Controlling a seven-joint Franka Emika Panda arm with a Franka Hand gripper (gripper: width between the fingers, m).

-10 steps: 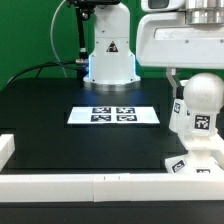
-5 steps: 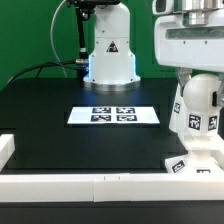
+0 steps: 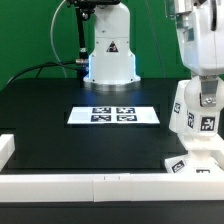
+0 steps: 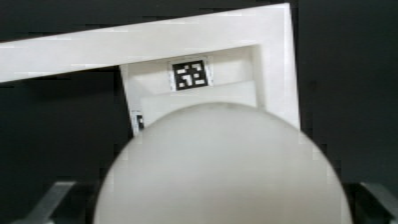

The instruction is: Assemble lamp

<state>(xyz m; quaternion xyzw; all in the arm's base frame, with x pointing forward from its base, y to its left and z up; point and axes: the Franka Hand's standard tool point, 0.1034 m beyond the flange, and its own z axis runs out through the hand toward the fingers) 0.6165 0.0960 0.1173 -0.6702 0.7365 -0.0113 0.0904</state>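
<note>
White bulb point(image 3: 185, 105) stands on the stemmed base point(image 3: 200, 152) at the exterior view's right, beside the rail point(image 3: 100, 185). My gripper point(image 3: 206, 94) is grasping the bulb's top. Tags show b/w square patterns, too small to read. The arm pedestal point(image 3: 110, 55) carries a warning-triangle label.

The gripper point(image 3: 206, 97) is running out past the exterior view's top edge. Its body is covering the crown of the bulb point(image 3: 190, 112), and its jaws are pressing the bulb. The exterior view's right edge is slicing off part of the lamp base point(image 3: 192, 163). In the wrist view the bulb point(image 4: 214, 165) is looming blurred and cropped by the frame, hiding much of the base point(image 4: 228, 88). The fingers point(image 4: 50, 207) are showing only as dim grey smudges.
</note>
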